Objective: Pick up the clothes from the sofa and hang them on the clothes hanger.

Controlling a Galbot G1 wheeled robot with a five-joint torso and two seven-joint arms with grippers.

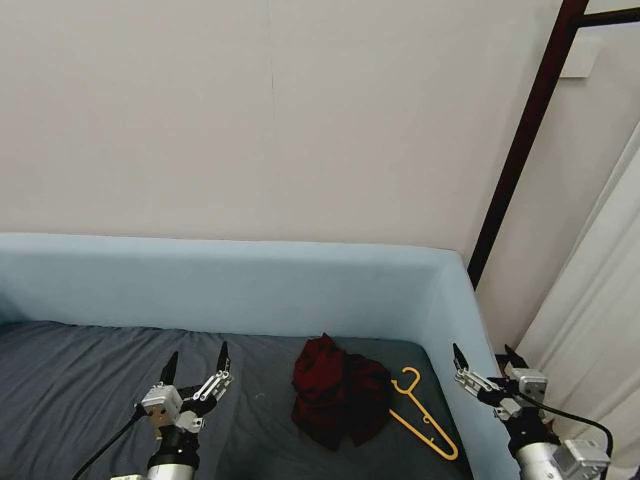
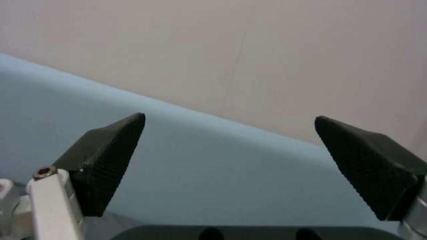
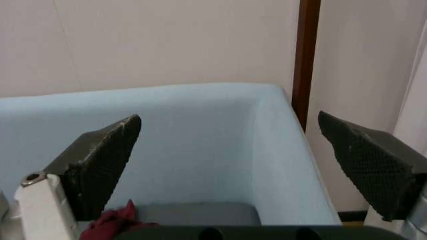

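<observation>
Fingers [image 2: 107, 160] of the left gripper [image 1: 198, 353] and the right gripper [image 1: 483, 352] are spread wide and hold nothing. Both hover at the front of the pale blue sofa [image 1: 250, 285], I think ready for reaching. On its grey seat, between them, lies the crumpled dark red garment [image 1: 335, 395], with the yellow plastic hanger [image 1: 425, 415] just beside it.

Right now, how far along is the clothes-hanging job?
Done: nothing visible yet. The red garment lies crumpled on the sofa seat, with the yellow hanger bare beside it. In hand: nothing. The left gripper hovers to the garment's left and the right gripper near the sofa's right arm, both with jaws open and empty. Left: grasping the garment and hanging it.
</observation>
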